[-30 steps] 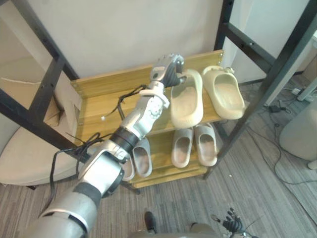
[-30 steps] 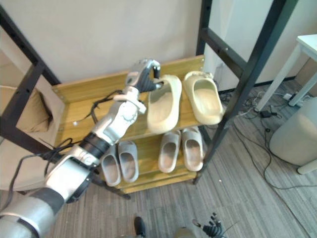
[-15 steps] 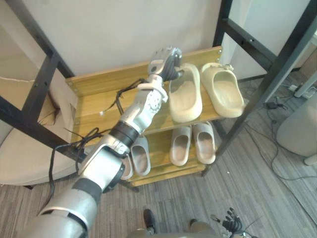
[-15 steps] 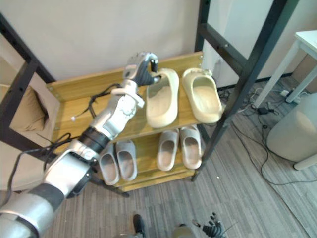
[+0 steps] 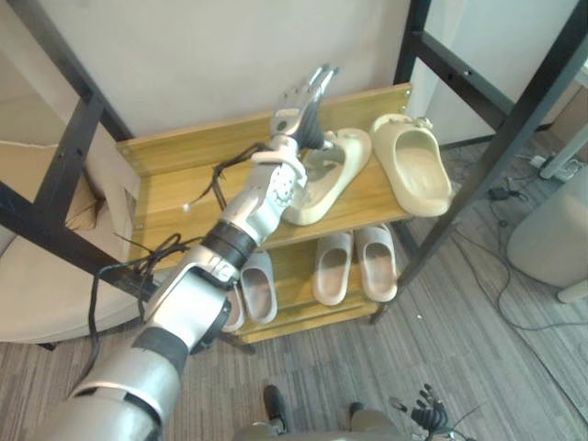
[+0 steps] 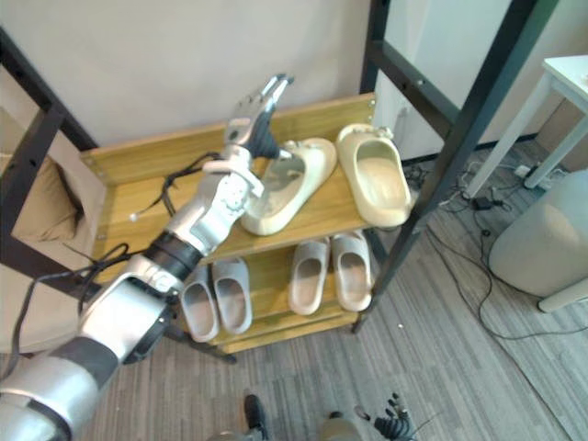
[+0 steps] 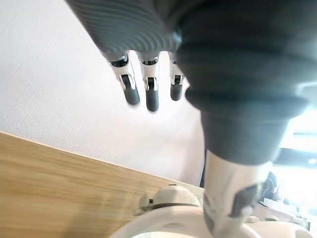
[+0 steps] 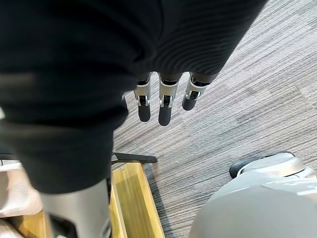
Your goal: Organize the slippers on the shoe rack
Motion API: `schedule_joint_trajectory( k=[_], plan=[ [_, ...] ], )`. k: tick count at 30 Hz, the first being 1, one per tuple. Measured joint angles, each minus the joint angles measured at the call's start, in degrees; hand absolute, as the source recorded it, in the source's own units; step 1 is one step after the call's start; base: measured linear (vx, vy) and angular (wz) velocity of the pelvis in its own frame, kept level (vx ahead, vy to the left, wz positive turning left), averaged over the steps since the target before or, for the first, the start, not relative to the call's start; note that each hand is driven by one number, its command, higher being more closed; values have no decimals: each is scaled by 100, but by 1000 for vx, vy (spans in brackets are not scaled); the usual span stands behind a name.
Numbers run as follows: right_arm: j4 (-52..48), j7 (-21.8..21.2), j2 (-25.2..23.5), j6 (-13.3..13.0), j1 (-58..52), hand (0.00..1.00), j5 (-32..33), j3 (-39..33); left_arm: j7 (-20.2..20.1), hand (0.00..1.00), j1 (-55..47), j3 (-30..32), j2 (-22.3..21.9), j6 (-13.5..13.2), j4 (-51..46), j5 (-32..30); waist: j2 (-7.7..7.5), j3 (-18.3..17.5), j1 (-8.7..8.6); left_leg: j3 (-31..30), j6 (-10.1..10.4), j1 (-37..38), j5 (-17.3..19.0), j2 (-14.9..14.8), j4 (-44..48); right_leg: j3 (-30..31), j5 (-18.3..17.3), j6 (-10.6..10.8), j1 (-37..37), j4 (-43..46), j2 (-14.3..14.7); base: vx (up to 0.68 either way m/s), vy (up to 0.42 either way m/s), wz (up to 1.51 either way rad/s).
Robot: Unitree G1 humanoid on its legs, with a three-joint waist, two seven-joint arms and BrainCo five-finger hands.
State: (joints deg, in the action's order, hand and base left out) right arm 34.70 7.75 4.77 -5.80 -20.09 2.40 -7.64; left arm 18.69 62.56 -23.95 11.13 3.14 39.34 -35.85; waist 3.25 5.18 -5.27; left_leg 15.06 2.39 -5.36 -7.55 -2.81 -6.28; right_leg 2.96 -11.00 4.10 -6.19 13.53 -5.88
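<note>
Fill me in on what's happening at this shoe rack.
The robot's left hand, fingers straight, is raised over the shoe rack's top shelf, beside a cream slipper lying skewed, not lined up with its mate. A grey pair and a pale pair sit on the lower shelf. The right hand hangs open above the carpet.

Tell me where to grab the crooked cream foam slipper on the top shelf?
Likely the raised side rim of the cream foam slipper, thumb inside its hollow, coming from above on the robot's left, where the open left hand hovers; the other cream slipper crowds the right.
</note>
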Motion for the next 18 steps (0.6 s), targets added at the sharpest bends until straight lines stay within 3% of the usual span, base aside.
schedule_joint_trajectory(
  k=[8,18],
  plan=[
    [3,2,-28,0,-14,0,-1,7,37,0,-61,231,-67,-12,-156,430,-50,21,26,-17,-5,9,-4,0,4,-20,7,1,25,-4,-3,1,-1,0],
    [116,5,-11,73,5,0,-18,107,257,0,-2061,681,-84,-304,-2296,1957,-77,17,129,-274,0,138,0,16,17,-290,2,-1,349,-146,-24,5,-10,12]
  ],
)
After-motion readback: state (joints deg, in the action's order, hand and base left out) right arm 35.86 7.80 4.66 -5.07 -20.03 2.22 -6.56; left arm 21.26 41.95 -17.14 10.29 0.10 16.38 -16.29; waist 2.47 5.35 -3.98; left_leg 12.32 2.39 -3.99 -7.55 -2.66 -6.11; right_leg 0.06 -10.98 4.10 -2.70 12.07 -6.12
